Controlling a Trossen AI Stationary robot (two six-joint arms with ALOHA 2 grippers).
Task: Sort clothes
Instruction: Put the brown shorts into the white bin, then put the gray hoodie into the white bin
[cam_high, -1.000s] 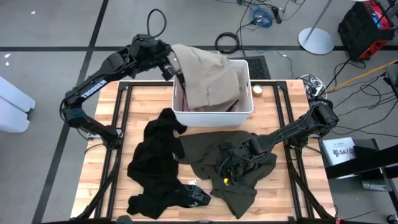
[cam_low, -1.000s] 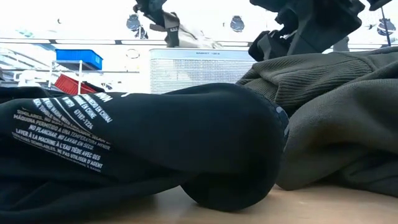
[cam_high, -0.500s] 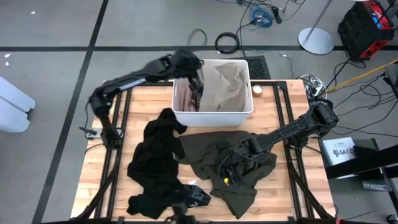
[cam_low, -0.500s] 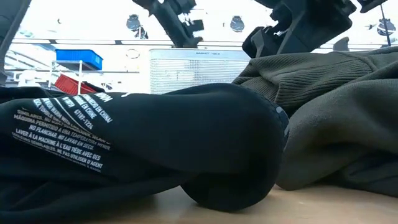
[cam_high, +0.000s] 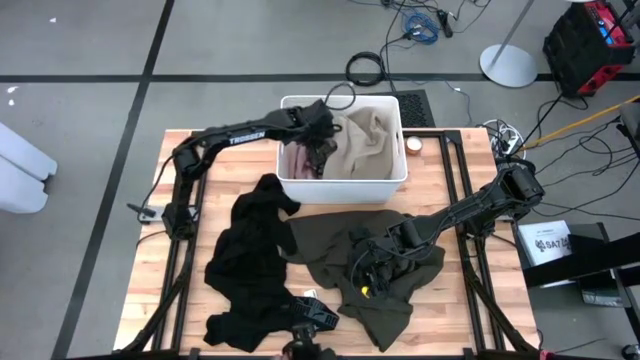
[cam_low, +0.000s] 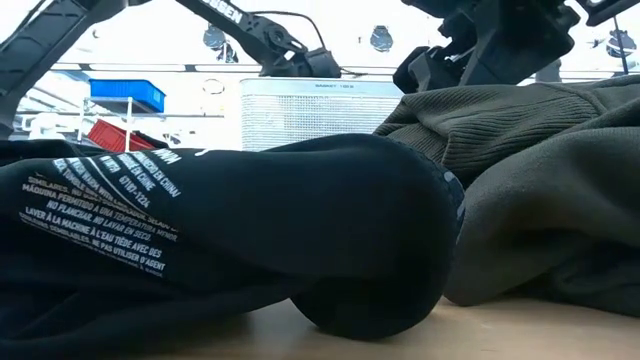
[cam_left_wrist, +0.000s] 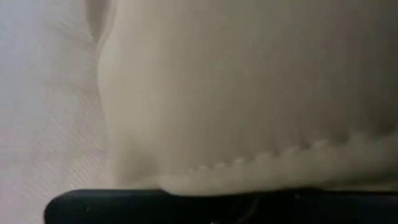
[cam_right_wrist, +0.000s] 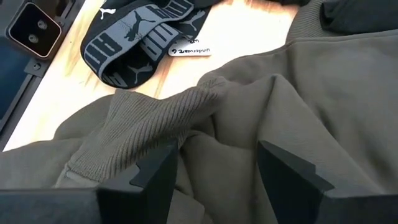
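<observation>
Sweatshirt (cam_high: 375, 262), dark olive, spread on surface (cam_high: 450, 290) in front of white bin (cam_high: 345, 185), ribbed hem (cam_right_wrist: 155, 118) bunched just ahead of right hand (cam_right_wrist: 217, 168). Right hand wide, empty, low over fabric, nearer arm. Left hand (cam_high: 322, 135) pinched narrow on khaki garment (cam_high: 370, 135) inside bin.

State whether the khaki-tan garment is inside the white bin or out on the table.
Inside. The khaki-tan garment lies bunched within the white bin, with the left claw lowered into the bin beside it.
</observation>
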